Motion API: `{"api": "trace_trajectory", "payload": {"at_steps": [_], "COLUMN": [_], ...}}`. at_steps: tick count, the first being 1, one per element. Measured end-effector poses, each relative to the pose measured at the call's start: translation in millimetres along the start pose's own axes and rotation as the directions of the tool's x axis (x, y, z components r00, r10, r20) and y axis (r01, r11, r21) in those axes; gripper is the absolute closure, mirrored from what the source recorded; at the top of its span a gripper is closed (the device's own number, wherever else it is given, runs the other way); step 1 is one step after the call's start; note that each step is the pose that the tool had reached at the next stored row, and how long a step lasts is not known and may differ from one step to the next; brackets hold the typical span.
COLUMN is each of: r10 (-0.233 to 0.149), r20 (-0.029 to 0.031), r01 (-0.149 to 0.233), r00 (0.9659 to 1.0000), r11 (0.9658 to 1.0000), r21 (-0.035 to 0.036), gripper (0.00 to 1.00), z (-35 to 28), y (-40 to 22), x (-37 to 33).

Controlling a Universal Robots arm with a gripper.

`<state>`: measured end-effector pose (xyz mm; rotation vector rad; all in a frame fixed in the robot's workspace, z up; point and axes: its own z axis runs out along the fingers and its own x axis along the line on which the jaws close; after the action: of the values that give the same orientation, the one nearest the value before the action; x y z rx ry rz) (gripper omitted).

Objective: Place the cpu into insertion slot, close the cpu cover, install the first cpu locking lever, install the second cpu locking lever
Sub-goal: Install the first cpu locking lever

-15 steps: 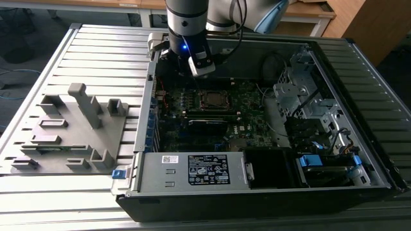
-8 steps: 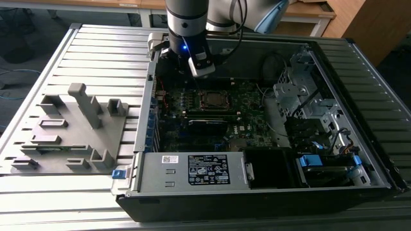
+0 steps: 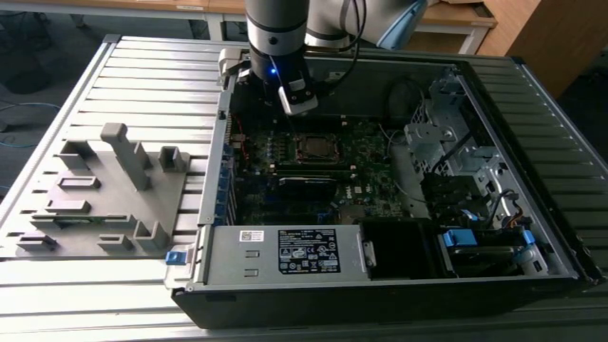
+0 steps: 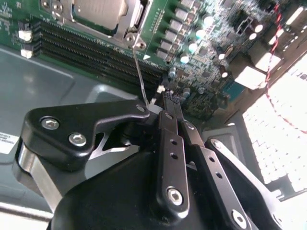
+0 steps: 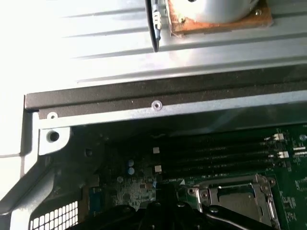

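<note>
Claw pinched shut on nothing, beside tip of thin locking lever, just above motherboard. I see cpu seated, cpu cover closed over it, inside open computer case.

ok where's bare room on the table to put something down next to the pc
Bare slatted table lies at the exterior view's left, between the far edge, the grey fixture and the computer case. A thinner strip runs in front of the fixture. Inside the case it is crowded: motherboard, drive cage, cables.
</note>
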<state>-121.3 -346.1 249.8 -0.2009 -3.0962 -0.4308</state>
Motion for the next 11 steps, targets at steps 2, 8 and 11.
{"api": "trace_trajectory", "payload": {"at_steps": [2, 8, 11], "r10": [0.0, 0.0, 0.0], "r20": [-0.0006, -0.0007, -0.0007], "r01": [0.0, 0.0, 0.0], "r00": [1.0, 1.0, 1.0], "r11": [1.0, 1.0, 1.0], "r21": [-0.0043, -0.0051, -0.0051], "gripper": [0.89, 0.89, 0.89], "z": [0.0, 0.0, 0.1], "y": [0.0, 0.1, 0.7], "x": [0.1, -1.3, -5.8]}}
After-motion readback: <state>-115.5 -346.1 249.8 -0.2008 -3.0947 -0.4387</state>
